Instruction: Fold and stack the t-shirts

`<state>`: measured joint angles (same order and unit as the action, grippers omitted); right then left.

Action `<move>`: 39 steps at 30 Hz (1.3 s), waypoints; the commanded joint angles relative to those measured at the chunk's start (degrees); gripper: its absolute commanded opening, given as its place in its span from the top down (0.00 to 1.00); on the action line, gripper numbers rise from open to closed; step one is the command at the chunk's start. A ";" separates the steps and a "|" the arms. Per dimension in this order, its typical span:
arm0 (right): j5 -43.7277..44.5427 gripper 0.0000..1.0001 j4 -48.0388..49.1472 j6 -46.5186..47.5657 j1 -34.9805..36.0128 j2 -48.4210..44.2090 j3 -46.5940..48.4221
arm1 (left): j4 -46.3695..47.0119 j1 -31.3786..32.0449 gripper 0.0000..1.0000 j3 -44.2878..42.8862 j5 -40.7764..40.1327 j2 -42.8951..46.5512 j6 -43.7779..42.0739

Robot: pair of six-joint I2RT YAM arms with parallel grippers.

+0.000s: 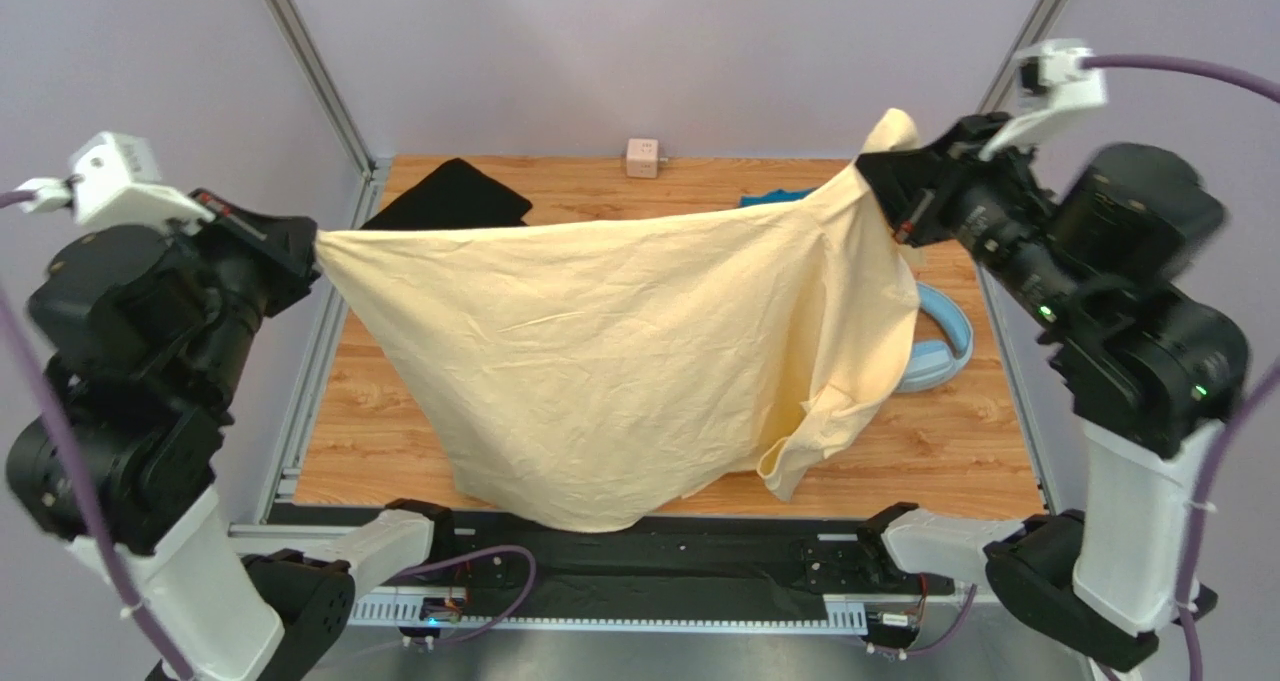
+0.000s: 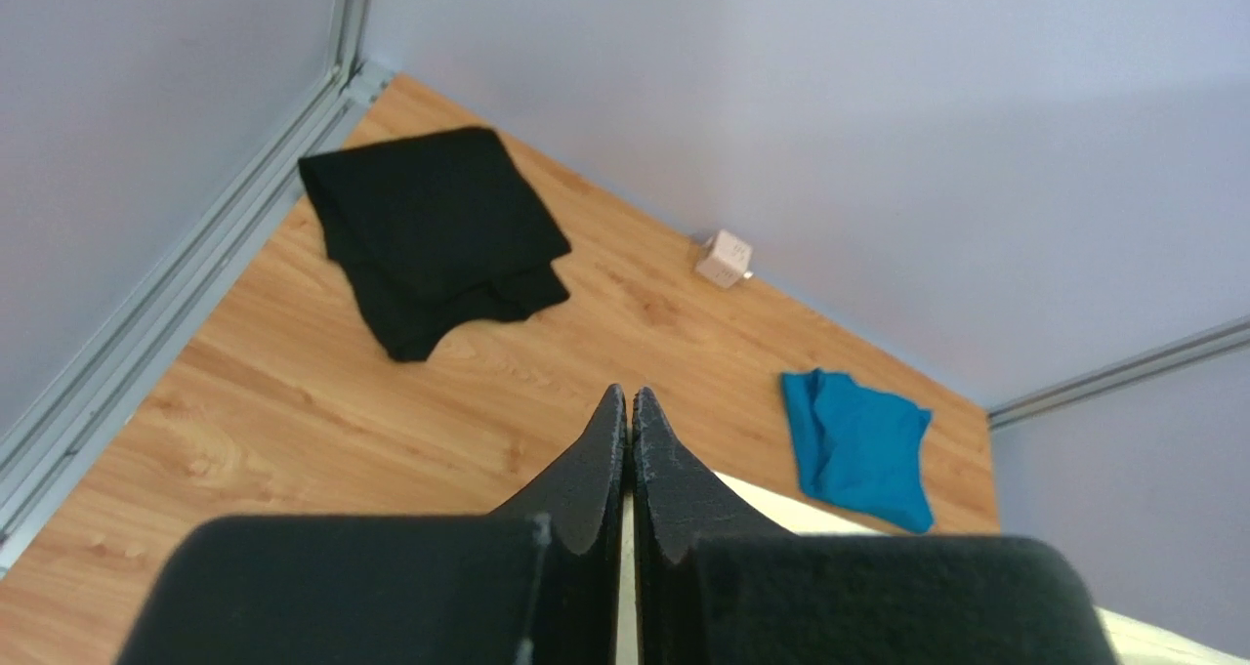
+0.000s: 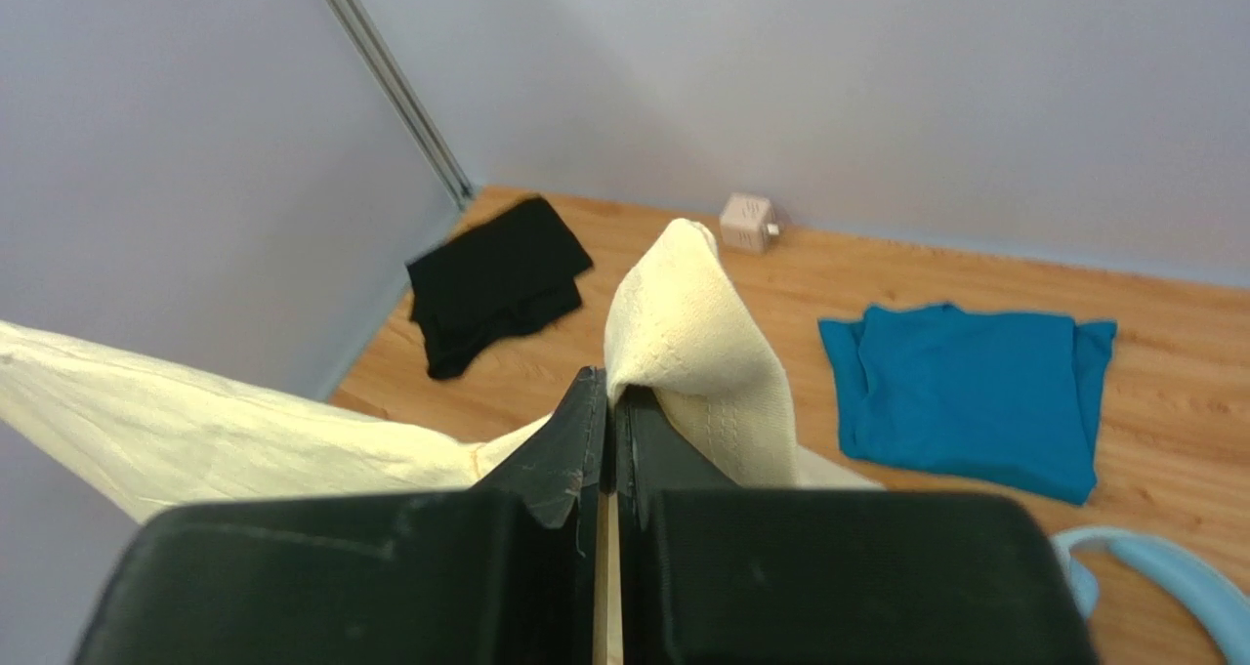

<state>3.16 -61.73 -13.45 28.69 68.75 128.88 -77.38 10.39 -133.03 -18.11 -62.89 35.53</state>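
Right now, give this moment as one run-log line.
left tool, right tool: shut on cream shirt | shirt: spread aloft | black shirt, teal shirt: on table

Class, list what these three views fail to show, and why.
Top view: cream shirt hides most of the teal shirt and part of the headphones.
Right wrist view: lower right corner cuts off the headphones.
Left wrist view: left gripper hides its hold on the cream shirt.
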 commanded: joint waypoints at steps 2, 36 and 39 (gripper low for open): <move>2.65 1.00 0.83 -0.17 -0.65 5.94 -7.23 | -7.78 -0.29 1.00 9.18 2.99 -4.78 -0.55; 9.06 1.00 -6.92 -5.96 -3.81 40.23 -17.26 | 14.37 -0.29 1.00 57.63 -8.51 -5.30 5.52; 8.09 1.00 -4.11 -7.72 -3.82 44.00 -16.30 | 12.88 -0.29 1.00 56.22 -8.44 -9.17 5.69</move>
<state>11.03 -70.61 -18.55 25.04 108.88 109.67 -63.96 10.35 -73.82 -23.55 -69.14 40.86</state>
